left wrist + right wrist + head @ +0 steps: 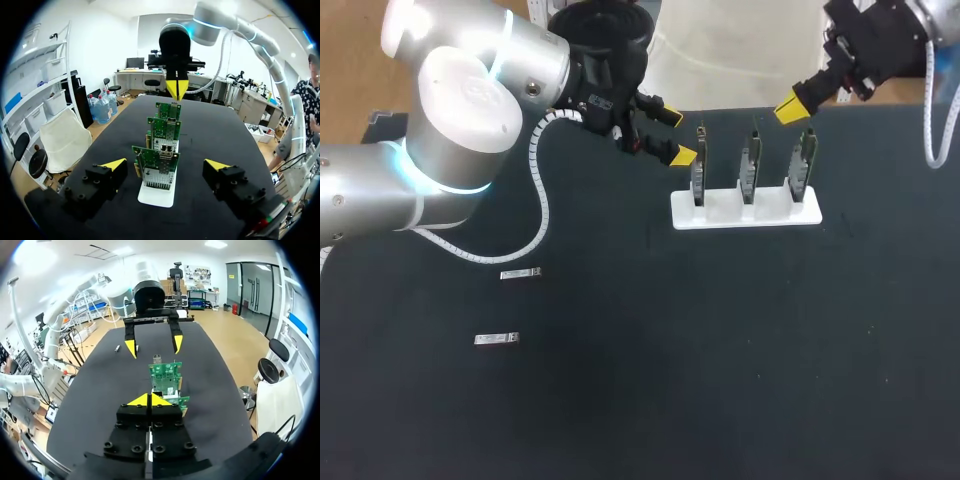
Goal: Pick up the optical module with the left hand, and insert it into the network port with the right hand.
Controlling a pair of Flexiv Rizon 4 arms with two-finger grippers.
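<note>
Left jaws wide and empty, nearest network card (156,167) just ahead, right jaws pinched together beyond it, optical modules (520,273) on tabletop (720,380), well apart from both

Optical modules (520,273), two, left of table: detail too small to tell. Network card (181,401) nearest right gripper (150,400): lower part hidden behind it.

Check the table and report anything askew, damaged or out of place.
Nothing stands out. The three network cards stand upright in the white holder; two optical modules lie flat on the black table, apart from it.
</note>
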